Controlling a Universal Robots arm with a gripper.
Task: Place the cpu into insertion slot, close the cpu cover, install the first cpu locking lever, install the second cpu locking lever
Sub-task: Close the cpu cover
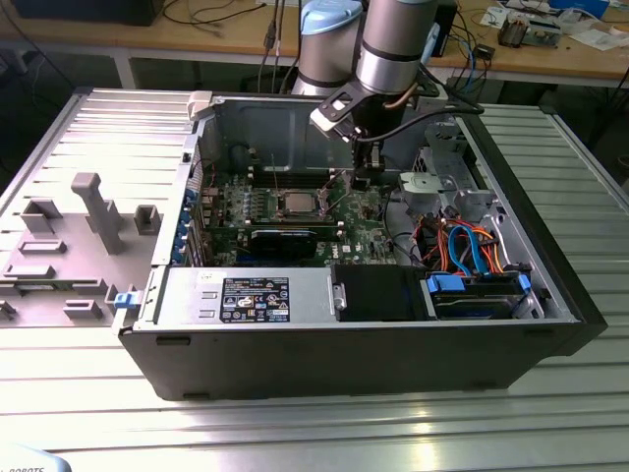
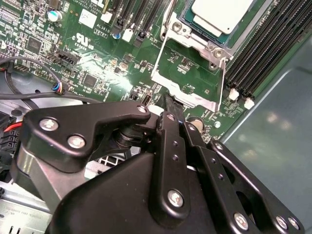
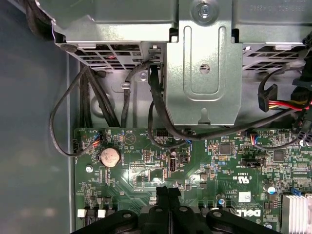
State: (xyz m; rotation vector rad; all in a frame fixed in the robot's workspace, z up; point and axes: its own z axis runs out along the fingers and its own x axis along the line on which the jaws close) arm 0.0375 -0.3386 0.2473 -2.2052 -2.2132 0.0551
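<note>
Black fingers (image 3: 159, 197), entry one: I am holding them pressed tip to tip, and nothing is showing between them in either wrist view.

Entry two, my gripper (image 1: 362, 180): I am hanging it inside the case (image 1: 344, 354), just right of centre in the exterior view, with the tips poised close over the motherboard (image 3: 146, 161).

Entry three, the cpu cover (image 2: 161, 61): this silver frame is lying flipped open, green board showing through its cut-out. In the second wrist view its free edge is sitting just beside my tips.

Entry four, the cpu (image 2: 222, 13): it is already sitting in the insertion slot (image 2: 181, 28), on the far side of the cover from me. In the exterior view it is lying at the middle of the frame (image 1: 299, 204).

Entry five, the memory slots (image 2: 273, 44): they are running alongside the socket.

Handling note, my judgement only: closing the cover looks like the step in hand. I am reckoning it goes best by catching the free edge squarely, letting the plate swing on its hinge, and keeping my tips off the chip's top and the small parts nearby.
</note>
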